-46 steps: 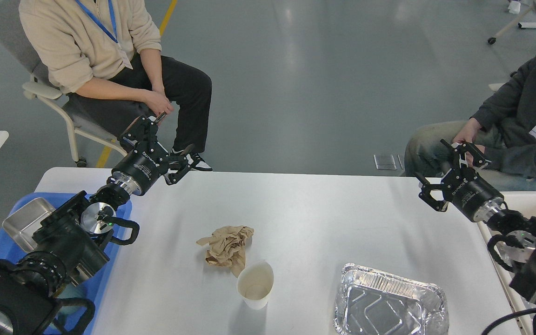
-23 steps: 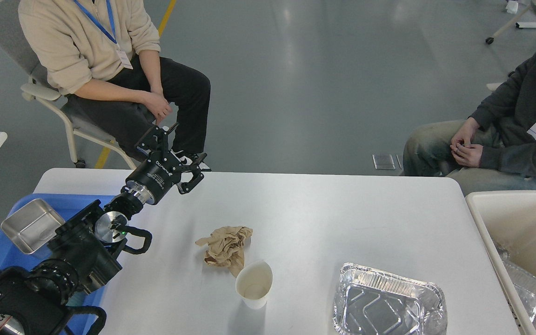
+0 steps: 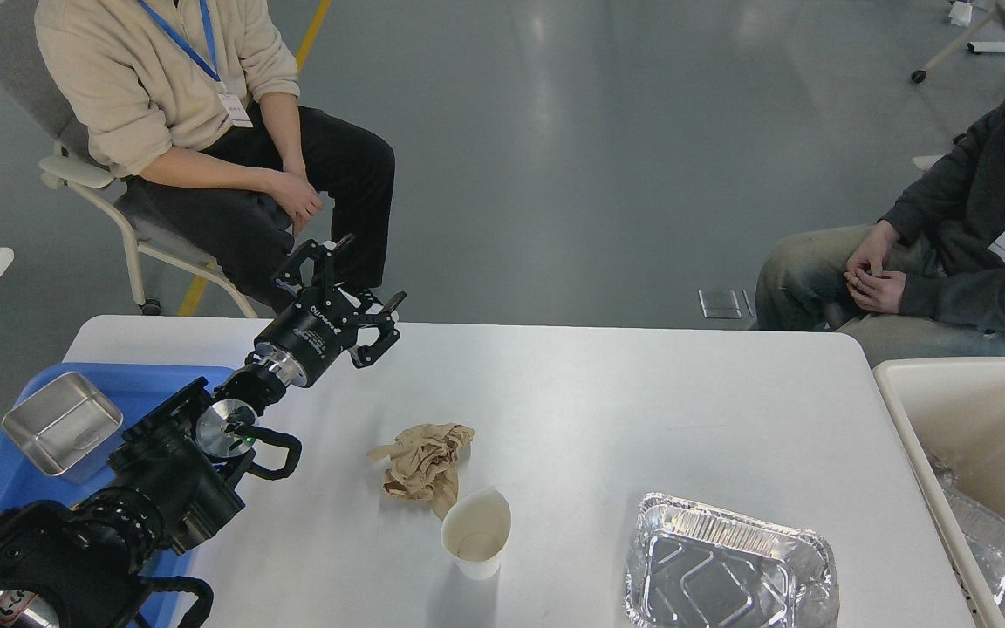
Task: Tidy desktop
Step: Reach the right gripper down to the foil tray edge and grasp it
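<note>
Head view. The table [image 3: 607,392], large, white and round-cornered, fills the middle and near part of the scene. My left arm enters from the near left and reaches over the table's left portion; my left tool [image 3: 354,292] sits above the far left edge with its two fingers spread apart and nothing between them. My right tool does not show.

On the table, near the centre, lies a crumpled brown paper [image 3: 424,458]. Just on its near side stands a white paper cup [image 3: 477,532], open end up, its rim touching or almost touching the paper; I cannot tell which. To the right, at the near edge, rests an aluminium foil tray [image 3: 729,567], well apart from the cup.

At the left end of the table sits a blue tray [image 3: 132,384], carrying a steel container [image 3: 62,425]. Beside the table's right end stands a beige bin [image 3: 956,410] with a foil tray inside.

Two seated persons occupy the far left [image 3: 197,113] and far right [image 3: 974,235].
</note>
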Available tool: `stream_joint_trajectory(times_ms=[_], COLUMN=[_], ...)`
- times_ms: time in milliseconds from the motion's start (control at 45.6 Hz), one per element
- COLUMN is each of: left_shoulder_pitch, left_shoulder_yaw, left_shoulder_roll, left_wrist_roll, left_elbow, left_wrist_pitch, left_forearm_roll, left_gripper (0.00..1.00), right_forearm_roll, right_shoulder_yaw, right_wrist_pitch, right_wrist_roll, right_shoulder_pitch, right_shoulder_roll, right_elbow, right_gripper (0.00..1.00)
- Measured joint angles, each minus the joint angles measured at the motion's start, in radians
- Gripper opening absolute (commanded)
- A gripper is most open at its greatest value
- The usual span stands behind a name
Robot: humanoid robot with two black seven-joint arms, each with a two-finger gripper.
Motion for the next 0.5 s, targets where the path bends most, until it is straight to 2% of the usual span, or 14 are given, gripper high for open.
stream_joint_trajectory(times_ms=[132, 263, 505], left_shoulder_pitch=[0.001, 0.003, 0.008], left_shoulder_yaw=[0.000, 0.000, 0.005], left_shoulder_roll=[0.010, 0.019, 0.022], left_wrist_roll=[0.001, 0.002, 0.003], left_elbow=[0.000, 0.002, 0.007], left_wrist_pitch=[0.007, 0.013, 0.043], left_forearm_roll=[0.000, 0.001, 0.003], left_gripper=[0.97, 0.97, 0.97], right_forearm_roll=[-0.003, -0.046, -0.288], right_shoulder_yaw=[0.001, 0.001, -0.002], right_wrist_pitch=[0.000, 0.000, -0.003], right_wrist_roll=[-0.001, -0.003, -0.008], right_shoulder_pitch=[-0.002, -0.013, -0.058], right_shoulder_roll=[0.072, 0.194, 0.559], right_elbow=[-0.002, -0.005, -0.048], right_gripper=[1.00, 1.00, 1.00])
